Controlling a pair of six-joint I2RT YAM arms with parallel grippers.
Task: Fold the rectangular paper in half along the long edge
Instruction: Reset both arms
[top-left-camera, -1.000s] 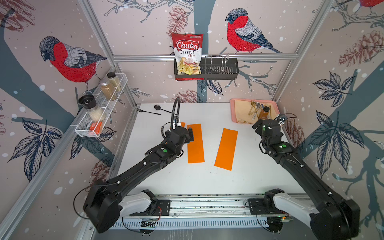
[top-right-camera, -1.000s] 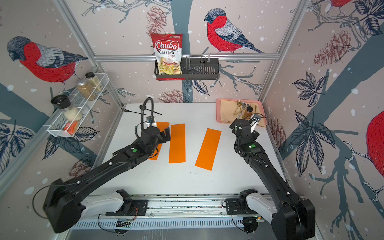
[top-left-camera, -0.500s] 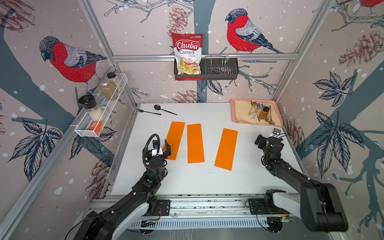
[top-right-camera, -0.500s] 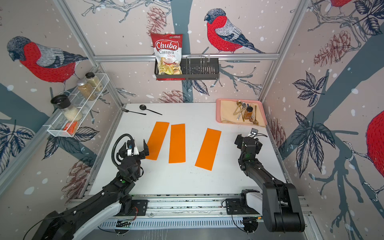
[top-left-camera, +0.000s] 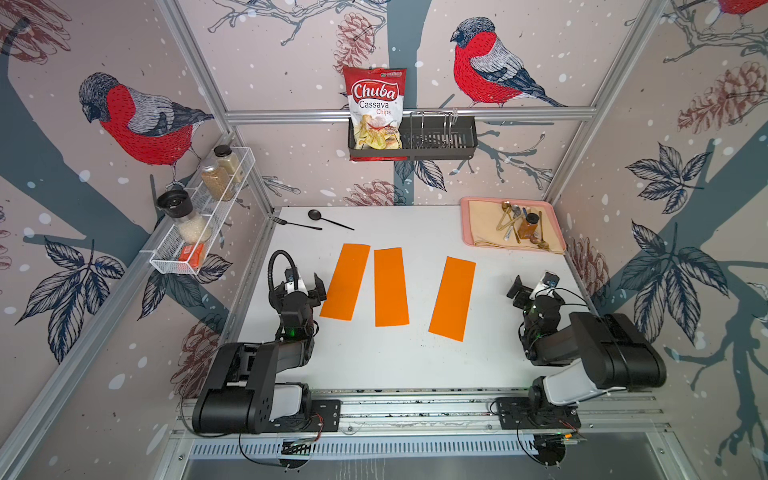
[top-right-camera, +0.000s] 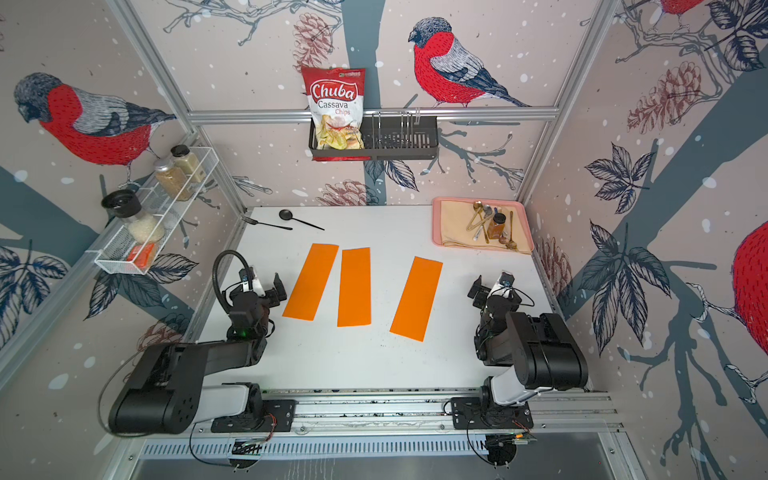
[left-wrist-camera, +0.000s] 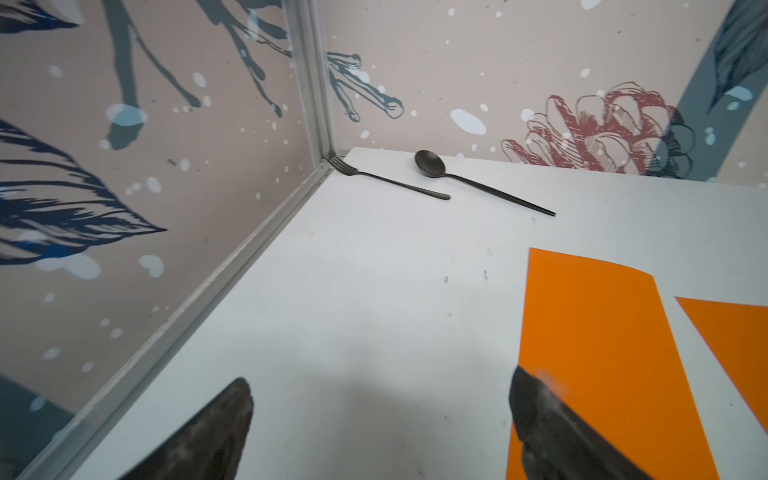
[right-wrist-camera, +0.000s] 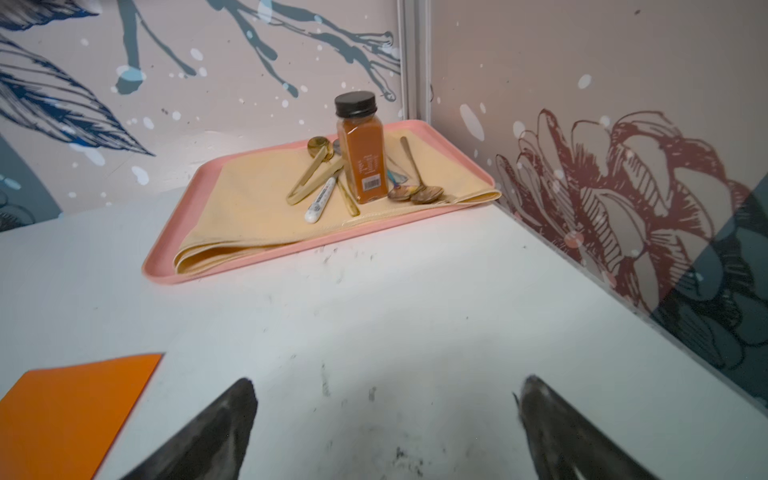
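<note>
Three orange rectangular papers lie flat on the white table in both top views: the left paper (top-left-camera: 345, 286) (top-right-camera: 311, 281), the middle paper (top-left-camera: 390, 286) and the right paper (top-left-camera: 453, 297). My left gripper (top-left-camera: 305, 286) (left-wrist-camera: 380, 384) is open and empty, low beside the left paper's near end; in the left wrist view one finger overlaps that paper (left-wrist-camera: 602, 353). My right gripper (top-left-camera: 533, 286) (right-wrist-camera: 384, 386) is open and empty over bare table to the right of the right paper (right-wrist-camera: 70, 407). Both arms are folded back near the front rail.
A black fork (top-left-camera: 295, 224) and spoon (top-left-camera: 330, 220) lie at the back left. At the back right, a pink tray (top-left-camera: 467, 232) holds a yellow cloth, a spice jar (right-wrist-camera: 360, 149) and utensils. A wire shelf (top-left-camera: 199, 224) and a chip rack (top-left-camera: 411, 141) hang on the walls.
Both arms have drawn back from over the table to a folded pose near the front rail, uncovering the left paper. The papers have not moved. Both grippers stayed open.
</note>
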